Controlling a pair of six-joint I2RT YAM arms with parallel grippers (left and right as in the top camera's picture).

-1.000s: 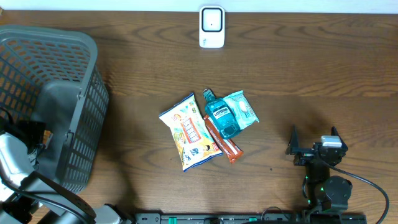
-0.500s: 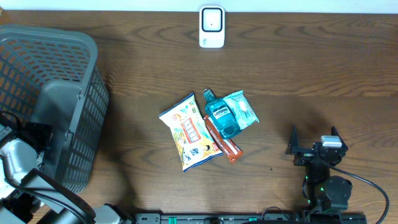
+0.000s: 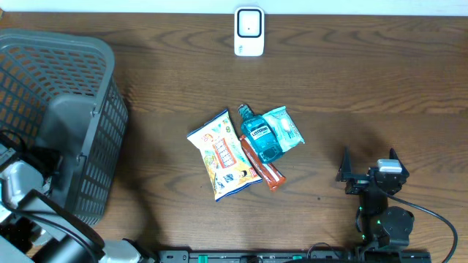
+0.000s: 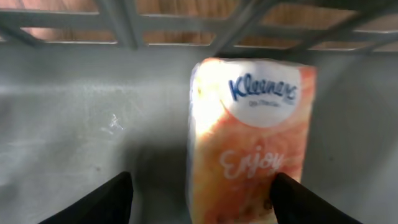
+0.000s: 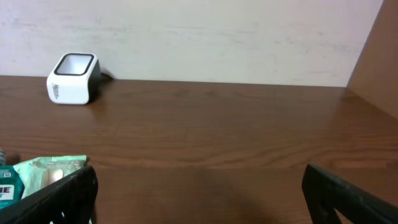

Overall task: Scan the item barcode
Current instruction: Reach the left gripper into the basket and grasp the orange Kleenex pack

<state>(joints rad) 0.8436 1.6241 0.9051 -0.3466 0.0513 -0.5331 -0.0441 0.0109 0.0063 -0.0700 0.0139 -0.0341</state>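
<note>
An orange and white Kleenex tissue pack [image 4: 249, 137] lies on the grey floor of the basket [image 4: 74, 124] in the left wrist view. My left gripper [image 4: 202, 180] straddles its near end and is open. The right finger [image 4: 295, 199] touches the pack's right edge, while the left finger [image 4: 102, 202] stands apart from it. From overhead the left arm [image 3: 22, 179] reaches into the basket [image 3: 73, 51] and the pack is hidden. The white scanner [image 3: 248, 31] stands at the table's far edge. My right gripper [image 3: 369, 159] is open and empty at the front right.
A snack bag [image 3: 223, 155], a blue mouthwash bottle [image 3: 259, 137], a teal wipes pack [image 3: 285, 128] and a red stick pack [image 3: 265, 172] lie together mid-table. The basket's grid wall [image 4: 205, 25] rises just behind the tissue pack. The scanner [image 5: 73, 78] faces the right wrist camera.
The left jaws have narrowed around the tissue pack, and the left arm has shifted slightly inside the basket. The right arm has not moved.
</note>
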